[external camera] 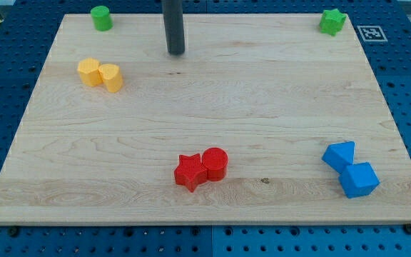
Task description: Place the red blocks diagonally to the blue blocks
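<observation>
My tip rests on the wooden board near the view's top, touching no block and holding nothing, well apart from every block. The red star and the red cylinder sit touching near the view's bottom centre. The two blue blocks, a blue wedge and a blue cube, touch at the bottom right. Two yellow blocks sit together at the left; a green cylinder and a green star occupy the top corners.
</observation>
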`<move>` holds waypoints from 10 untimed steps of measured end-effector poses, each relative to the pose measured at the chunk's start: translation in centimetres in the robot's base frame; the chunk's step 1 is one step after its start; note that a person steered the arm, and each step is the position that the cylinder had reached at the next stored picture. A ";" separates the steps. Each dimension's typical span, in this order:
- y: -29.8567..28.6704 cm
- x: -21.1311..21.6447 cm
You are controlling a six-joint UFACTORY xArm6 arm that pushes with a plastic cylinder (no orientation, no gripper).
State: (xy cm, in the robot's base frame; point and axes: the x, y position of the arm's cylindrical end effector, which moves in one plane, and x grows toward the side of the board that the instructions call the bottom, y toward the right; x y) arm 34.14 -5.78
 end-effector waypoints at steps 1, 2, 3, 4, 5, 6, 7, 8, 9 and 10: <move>0.5 7.8; -1.8 13.9; -6.7 19.9; -5.3 27.5; -0.7 27.4; 1.7 24.5; 1.6 22.5; 1.6 21.9; 3.0 21.9; 5.5 21.9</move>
State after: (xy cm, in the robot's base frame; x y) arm 56.08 -0.26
